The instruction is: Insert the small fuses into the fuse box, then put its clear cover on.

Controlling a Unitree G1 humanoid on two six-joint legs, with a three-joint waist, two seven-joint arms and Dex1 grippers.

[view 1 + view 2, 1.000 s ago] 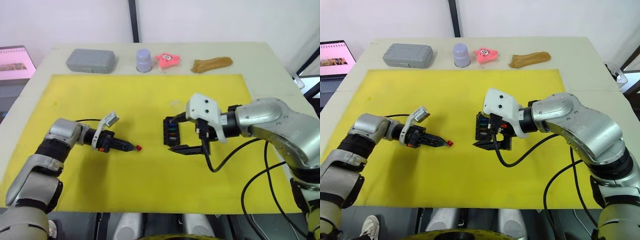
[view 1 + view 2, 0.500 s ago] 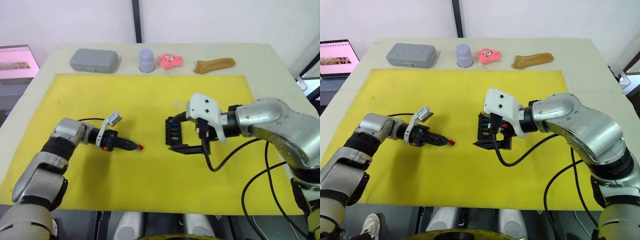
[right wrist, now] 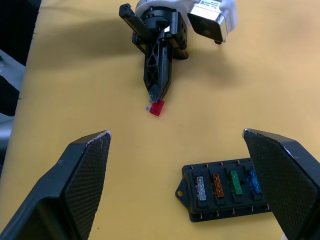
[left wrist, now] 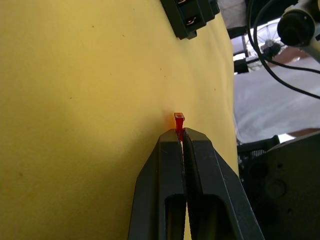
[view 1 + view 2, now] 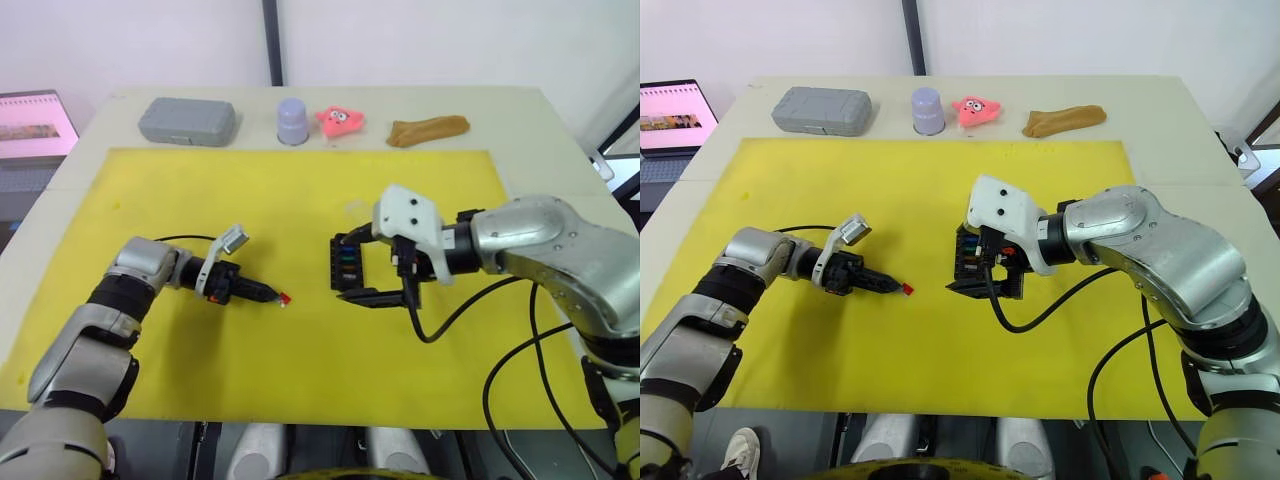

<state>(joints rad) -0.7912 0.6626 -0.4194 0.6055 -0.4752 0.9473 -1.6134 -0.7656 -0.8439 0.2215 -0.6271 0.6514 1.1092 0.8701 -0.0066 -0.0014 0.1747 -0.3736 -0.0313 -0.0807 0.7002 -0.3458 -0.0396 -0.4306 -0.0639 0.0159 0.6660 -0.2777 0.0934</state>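
1. My left tool (image 5: 272, 294) is clenched on a red fuse (image 5: 285, 298) over the yellow mat (image 5: 300, 200).
2. My right tool (image 3: 180, 165) gapes wide above the fuse box (image 3: 227, 187), four fuses (image 3: 226, 182) seated.

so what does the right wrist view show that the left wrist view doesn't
Right wrist view alone: four fuses seated in the fuse box, clear, amber, green and blue, framed by the right hand with its fingers wide apart. Left wrist view alone: the left hand's fingers seen end-on, pressed together. Both: the red fuse pinched at the left hand's tip, a part of the fuse box, and the yellow mat.
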